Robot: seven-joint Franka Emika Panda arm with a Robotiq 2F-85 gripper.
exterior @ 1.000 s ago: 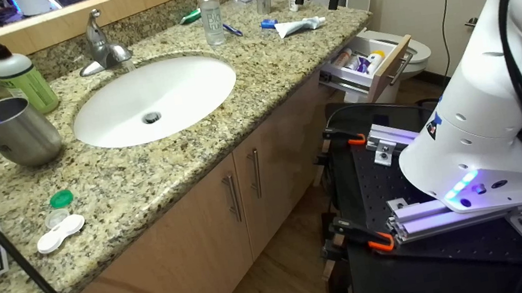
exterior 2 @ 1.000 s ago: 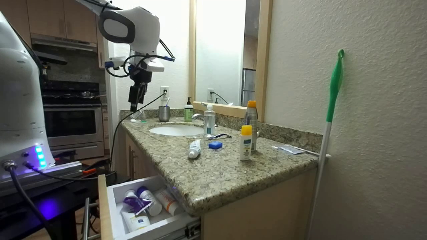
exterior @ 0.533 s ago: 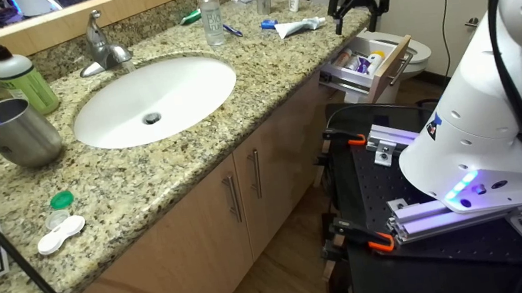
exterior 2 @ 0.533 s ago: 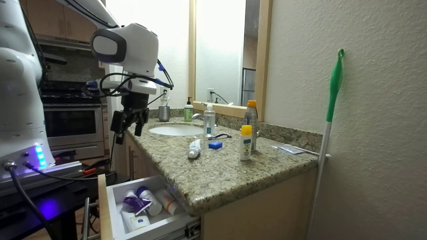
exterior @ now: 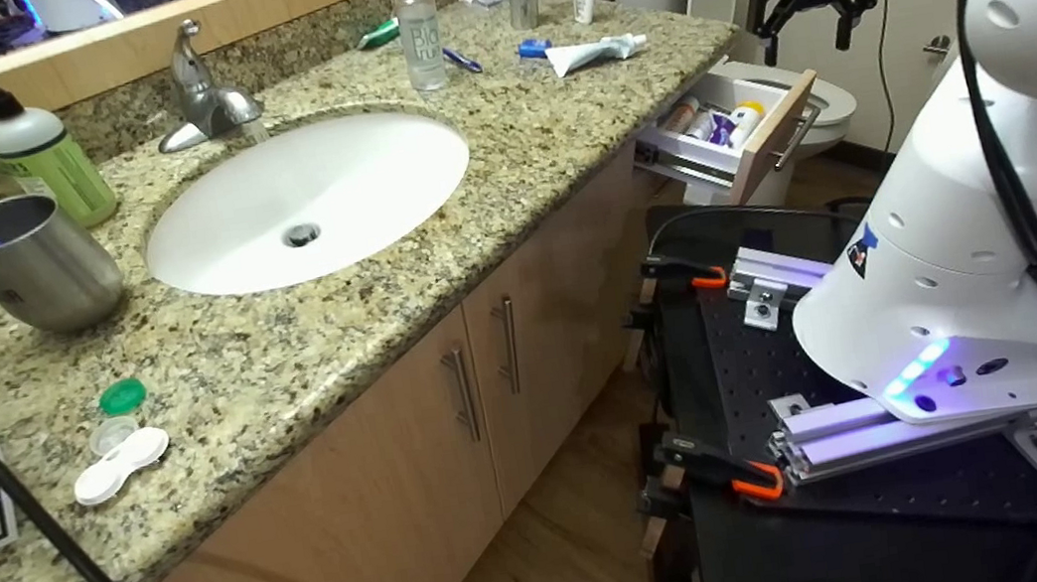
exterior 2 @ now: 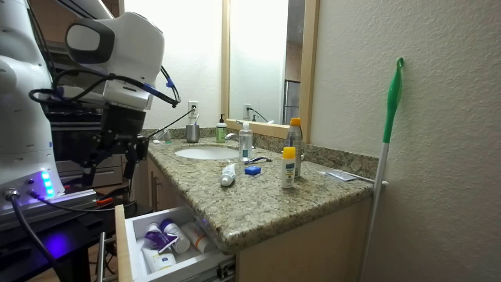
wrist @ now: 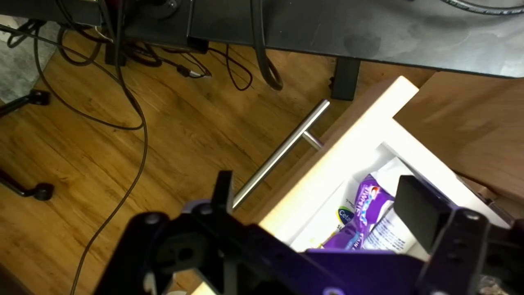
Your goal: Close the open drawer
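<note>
The tan-fronted drawer (exterior: 774, 137) is pulled open under the counter's end in both exterior views; its front panel (exterior 2: 123, 246) shows edge-on with a steel bar handle (exterior 2: 101, 254). The white drawer box holds several tubes and bottles, among them a purple tube (wrist: 364, 209). My gripper (exterior: 807, 48) is open and empty, in the air above and beyond the drawer front. It also shows in an exterior view (exterior 2: 109, 178), higher than the drawer. In the wrist view my open gripper (wrist: 317, 196) is over the drawer's top edge, fingers apart, touching nothing visible. The drawer's near part is hidden by the gripper.
The granite counter (exterior 2: 266, 211) overhangs the drawer; a toothpaste tube (exterior 2: 228, 175) and a yellow-capped bottle (exterior 2: 288, 168) stand or lie on it. A black table (wrist: 368, 37) edge is close to the drawer front. A toilet (exterior: 840, 103) is behind, with cables (wrist: 137, 110) on the floor.
My gripper has moved from above the counter outward past its edge, lower and closer to the drawer's end, and its jaws are still open. The drawer has not moved.
</note>
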